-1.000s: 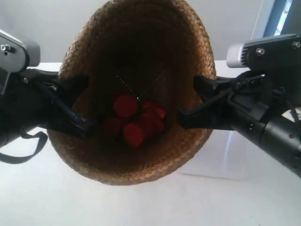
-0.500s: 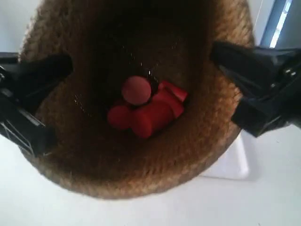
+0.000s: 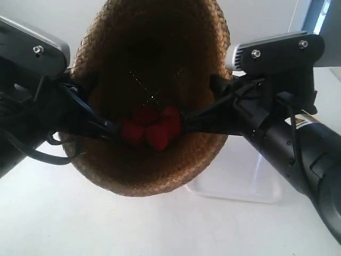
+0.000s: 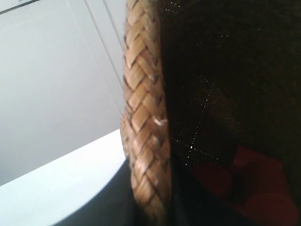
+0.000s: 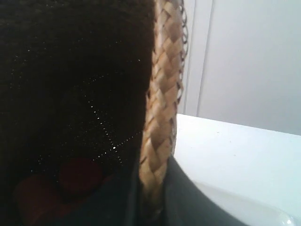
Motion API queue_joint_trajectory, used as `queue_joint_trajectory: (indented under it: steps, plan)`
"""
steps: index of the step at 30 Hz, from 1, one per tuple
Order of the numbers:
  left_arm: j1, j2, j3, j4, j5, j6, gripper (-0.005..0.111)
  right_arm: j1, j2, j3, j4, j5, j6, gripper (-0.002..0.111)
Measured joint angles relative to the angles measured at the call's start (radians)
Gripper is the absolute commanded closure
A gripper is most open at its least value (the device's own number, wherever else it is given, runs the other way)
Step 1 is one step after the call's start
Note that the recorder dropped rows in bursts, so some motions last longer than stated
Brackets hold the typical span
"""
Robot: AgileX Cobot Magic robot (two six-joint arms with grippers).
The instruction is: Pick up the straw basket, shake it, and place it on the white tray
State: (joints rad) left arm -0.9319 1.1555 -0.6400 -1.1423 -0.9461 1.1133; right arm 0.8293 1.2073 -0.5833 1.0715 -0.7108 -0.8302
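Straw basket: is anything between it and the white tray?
Nothing visible does. The straw basket is held off the table, and the white tray is bare where it shows; the basket and an arm hide the rest.

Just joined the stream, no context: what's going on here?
Both arms hold the straw basket by its rim, the left gripper clamped on one side and the right gripper on the other. The basket is up off the table, its mouth tipped toward the exterior camera, with several red pieces lying inside. The white tray sits on the table, partly hidden behind the basket; the basket is not yet set on it.
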Motion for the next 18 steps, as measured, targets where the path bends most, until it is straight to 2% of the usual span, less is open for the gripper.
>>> queue_joint_trajectory:
  steps: [6,8,10,13,15,16,17,18]
  plan:
    - [-0.004,0.026,0.000,-0.016,-0.018,-0.006,0.107,0.002,0.011,0.000,0.021,-0.005,-0.007,0.108]
    - [-0.035,0.015,0.000,-0.072,-0.041,0.032,0.107,0.025,-0.019,0.000,0.093,0.000,-0.068,0.108]
    - [-0.136,-0.016,0.000,-0.170,-0.127,0.111,0.107,0.088,-0.079,0.000,0.203,0.002,-0.179,0.108]
    - [-0.411,-0.065,0.000,-0.254,-0.288,0.203,0.107,0.228,-0.213,0.017,0.308,-0.024,-0.280,0.108]
    - [-0.561,-0.078,0.000,-0.265,-0.348,0.238,0.107,0.311,-0.279,0.031,0.321,-0.078,-0.304,0.108]
    - [-0.608,-0.078,0.000,-0.267,-0.375,0.250,0.107,0.345,-0.293,0.036,0.319,-0.120,-0.310,0.108]
    - [-0.619,-0.072,0.000,-0.267,-0.394,0.257,0.107,0.364,-0.290,0.038,0.310,-0.174,-0.313,0.108]
    - [-0.600,-0.061,0.000,-0.252,-0.398,0.255,0.107,0.367,-0.269,0.039,0.295,-0.225,-0.313,0.108]
